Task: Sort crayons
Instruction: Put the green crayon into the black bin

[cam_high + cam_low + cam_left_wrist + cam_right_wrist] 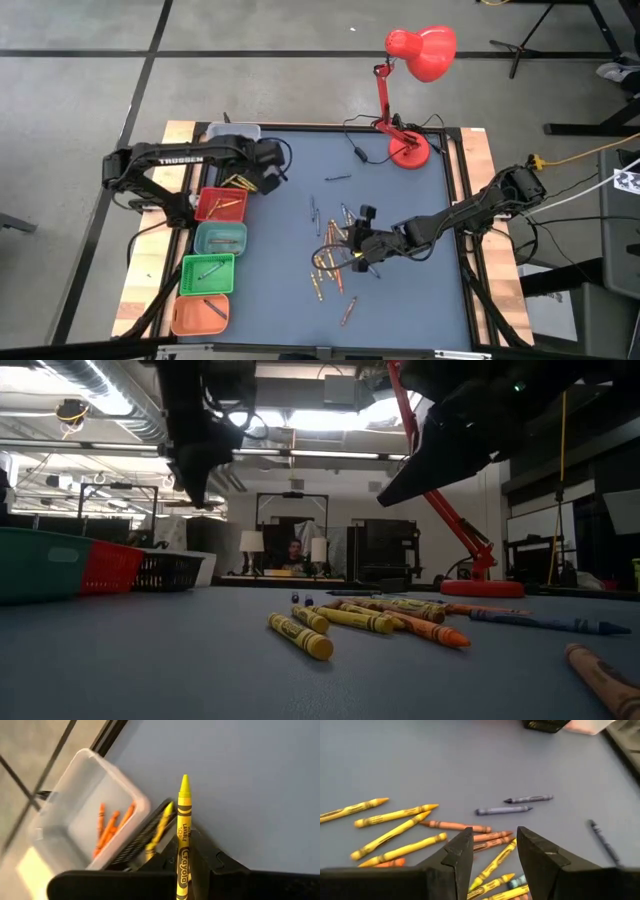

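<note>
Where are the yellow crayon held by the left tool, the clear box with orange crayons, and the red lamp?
yellow crayon (pixel 183 827), left wrist view, on its paper label.
clear box (pixel 80 775), left wrist view, on its side wall.
red lamp (pixel 425 50), high view, on its shade.

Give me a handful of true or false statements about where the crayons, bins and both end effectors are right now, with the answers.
1. The left end effector is shut on a yellow crayon. True.
2. The right end effector grips an orange crayon. False: it is open, empty, above the loose crayons.
3. The clear bin holds orange crayons. True.
4. The red lamp lies tipped over on the table. False: it stands upright at the far edge.
5. The loose crayons lie nearer the right arm. True.
</note>
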Motion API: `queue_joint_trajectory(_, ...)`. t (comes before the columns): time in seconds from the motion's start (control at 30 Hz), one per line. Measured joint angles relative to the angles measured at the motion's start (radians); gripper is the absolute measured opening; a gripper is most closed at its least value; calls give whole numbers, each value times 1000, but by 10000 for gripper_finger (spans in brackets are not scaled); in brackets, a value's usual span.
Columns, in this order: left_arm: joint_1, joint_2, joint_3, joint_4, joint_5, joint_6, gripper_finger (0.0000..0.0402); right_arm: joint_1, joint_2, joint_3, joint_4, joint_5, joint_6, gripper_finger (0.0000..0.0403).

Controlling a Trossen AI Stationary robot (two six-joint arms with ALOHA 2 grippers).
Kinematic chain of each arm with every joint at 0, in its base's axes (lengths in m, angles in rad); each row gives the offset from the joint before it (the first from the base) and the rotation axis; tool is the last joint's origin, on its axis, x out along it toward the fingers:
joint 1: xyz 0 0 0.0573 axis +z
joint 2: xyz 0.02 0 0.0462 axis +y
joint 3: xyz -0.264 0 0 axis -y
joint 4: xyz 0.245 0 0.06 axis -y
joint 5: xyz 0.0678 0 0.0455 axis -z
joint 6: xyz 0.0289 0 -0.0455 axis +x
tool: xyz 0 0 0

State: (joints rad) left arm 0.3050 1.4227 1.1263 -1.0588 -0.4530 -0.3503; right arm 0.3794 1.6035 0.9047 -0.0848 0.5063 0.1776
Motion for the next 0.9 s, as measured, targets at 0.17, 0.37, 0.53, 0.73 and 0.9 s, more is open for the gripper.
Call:
queue_joint_trajectory(0.17,29,0,0,-76,0,127,9,0,0,0,-26,-130,0,150)
queue_joint_trajectory(0.37,59,0,0,-93,0,177,9,0,0,0,-45,-257,0,150)
queue_joint_trajectory(0.53,83,0,0,-93,0,178,9,0,0,0,-84,-320,0,150)
queue_joint_trajectory(0.73,110,0,0,-99,2,173,15,0,0,0,-104,-448,-18,150)
queue_joint_trajectory(0.9,141,0,0,-101,2,172,56,1,0,0,-101,-596,-77,150)
